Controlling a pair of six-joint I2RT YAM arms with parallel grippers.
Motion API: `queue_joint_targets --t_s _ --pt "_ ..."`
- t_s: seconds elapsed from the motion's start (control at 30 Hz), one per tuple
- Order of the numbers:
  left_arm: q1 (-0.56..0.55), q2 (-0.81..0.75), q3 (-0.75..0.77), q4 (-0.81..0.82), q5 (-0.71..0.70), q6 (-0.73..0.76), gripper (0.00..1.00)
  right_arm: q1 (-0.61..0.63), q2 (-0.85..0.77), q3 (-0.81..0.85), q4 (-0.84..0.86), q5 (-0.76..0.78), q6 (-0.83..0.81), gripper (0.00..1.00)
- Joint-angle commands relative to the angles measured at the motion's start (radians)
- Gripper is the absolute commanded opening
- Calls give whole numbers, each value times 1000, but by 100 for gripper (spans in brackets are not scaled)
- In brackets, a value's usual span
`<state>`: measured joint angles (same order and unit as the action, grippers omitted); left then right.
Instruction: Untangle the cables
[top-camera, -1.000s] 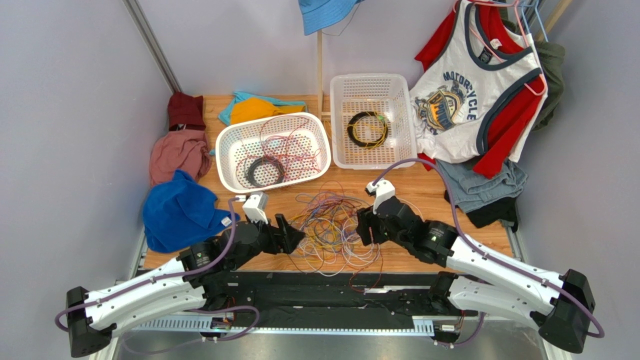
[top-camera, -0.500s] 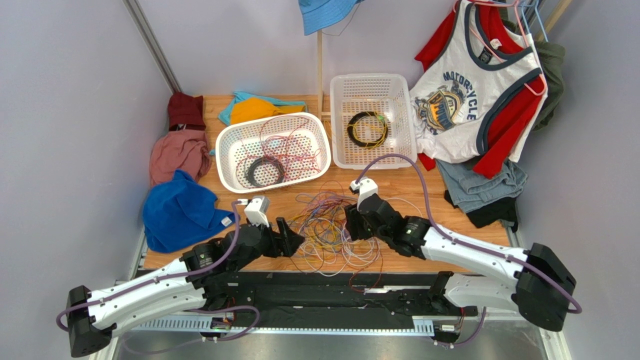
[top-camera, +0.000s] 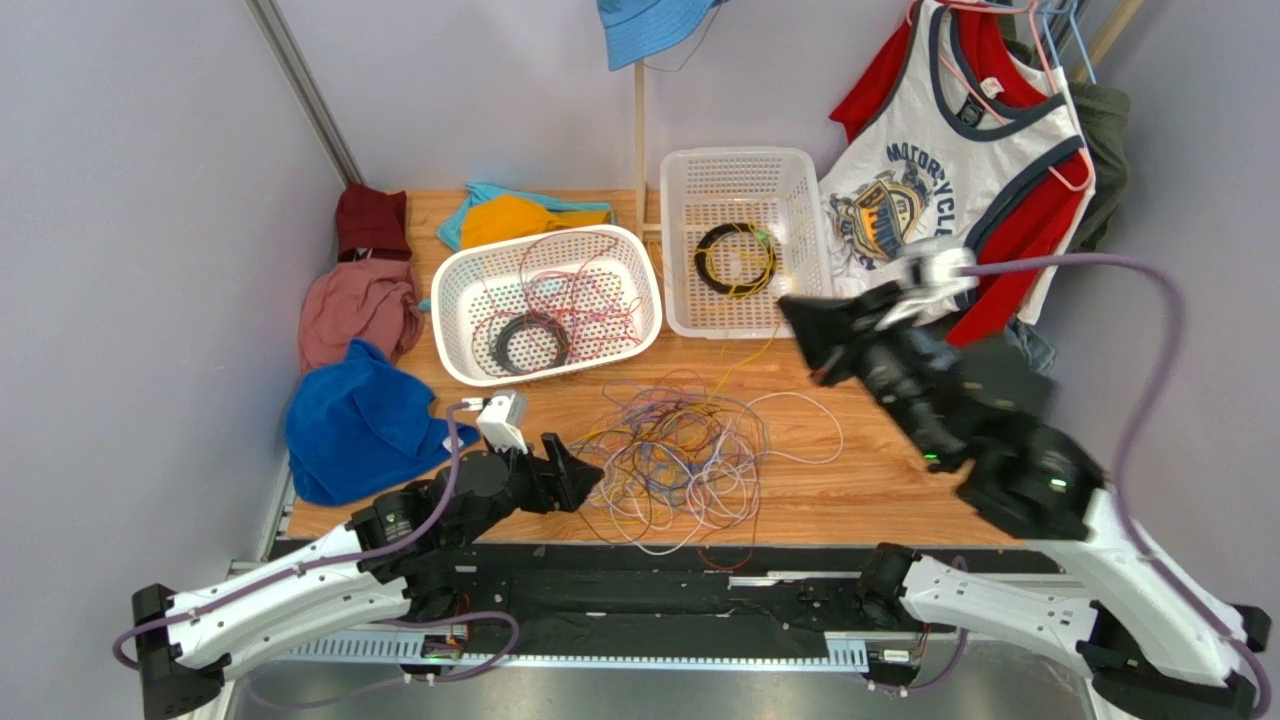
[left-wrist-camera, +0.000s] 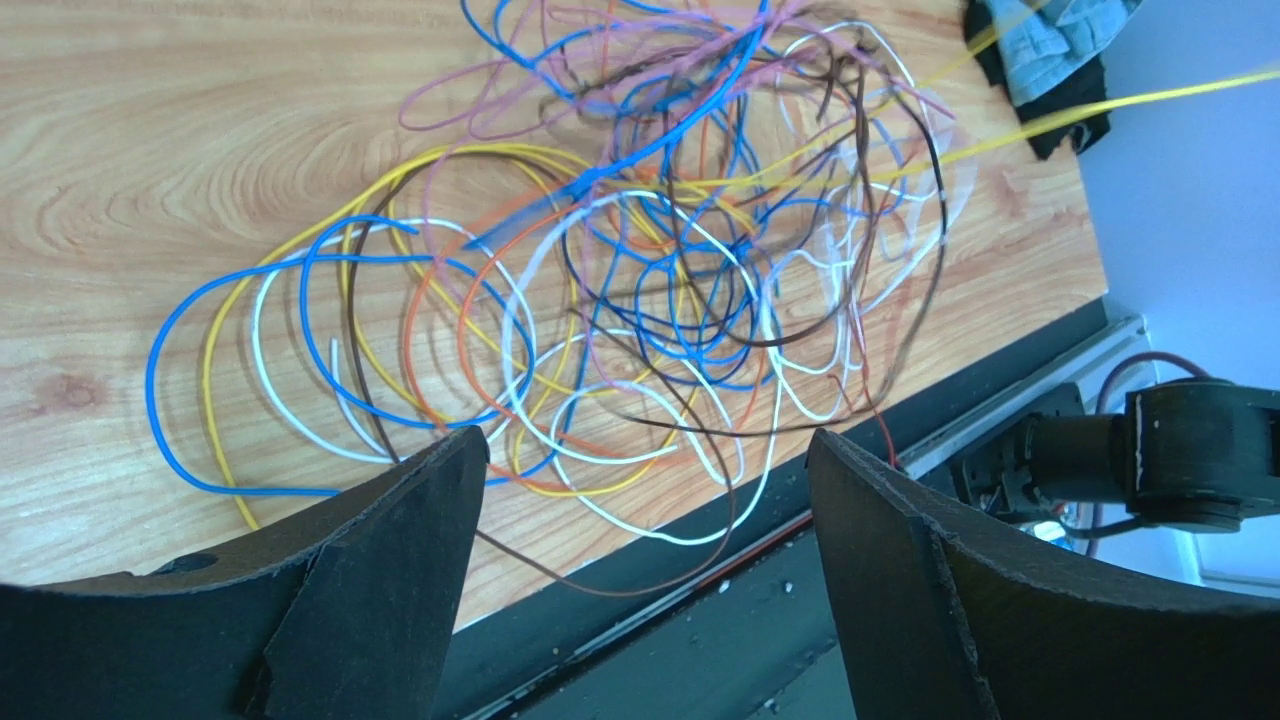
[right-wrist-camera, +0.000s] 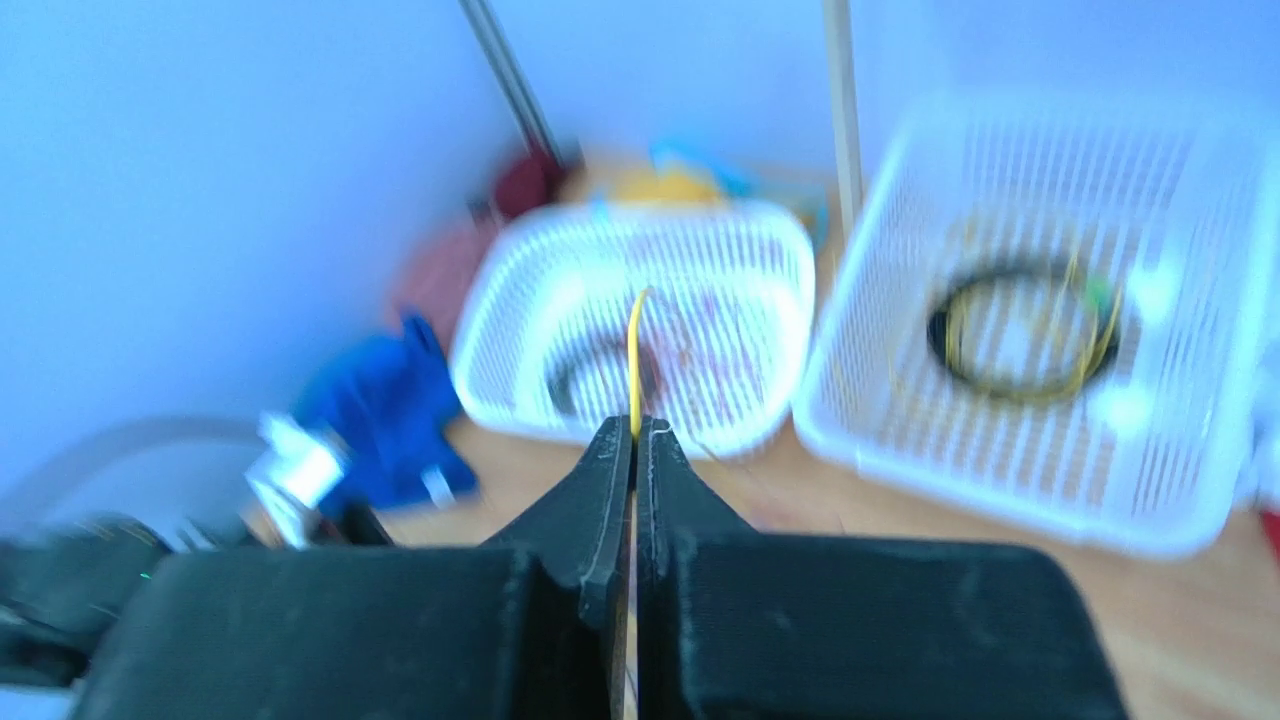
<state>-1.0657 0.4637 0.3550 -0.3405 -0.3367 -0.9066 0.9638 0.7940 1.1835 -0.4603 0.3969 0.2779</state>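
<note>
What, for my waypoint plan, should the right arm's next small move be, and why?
Probably draw the right gripper up and away from the tangle. It is shut on a yellow cable that runs straight back into the tangle, so the far end looks caught there. The left gripper is open beside the tangle and holds nothing down.

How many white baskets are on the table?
2. Left basket, mid-table, holds a black coil and loose wires; right basket, further back, holds a black-and-yellow coil. None look hidden.
</note>
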Motion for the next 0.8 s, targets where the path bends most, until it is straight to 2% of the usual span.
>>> queue_joint_targets --t_s 0.0,0.07,0.17,0.37,0.47,0.53,0.6,0.67,0.77 --pt "-4 -7 53 38 -16 43 88 4 7 261 -153 54 -92 0" --pt "-4 4 55 75 -4 63 91 6 4 347 -152 46 -112 0" --pt "-4 42 47 248 50 109 97 4 28 496 -139 5 -118 0" --pt "-4 207 110 455 152 245 98 4 163 772 -231 -81 -95 0" --pt "-4 259 107 537 188 259 99 4 241 887 -296 -119 -75 0" --pt "-2 285 125 511 186 226 99 6 257 897 -319 -101 -80 0" --pt "-4 299 147 427 174 209 98 6 255 835 -290 -66 -94 0" --pt "-4 314 154 312 148 178 97 4 254 761 -250 3 -143 0" --pt "-4 326 151 198 120 134 96 0 307 755 -207 111 -227 0"
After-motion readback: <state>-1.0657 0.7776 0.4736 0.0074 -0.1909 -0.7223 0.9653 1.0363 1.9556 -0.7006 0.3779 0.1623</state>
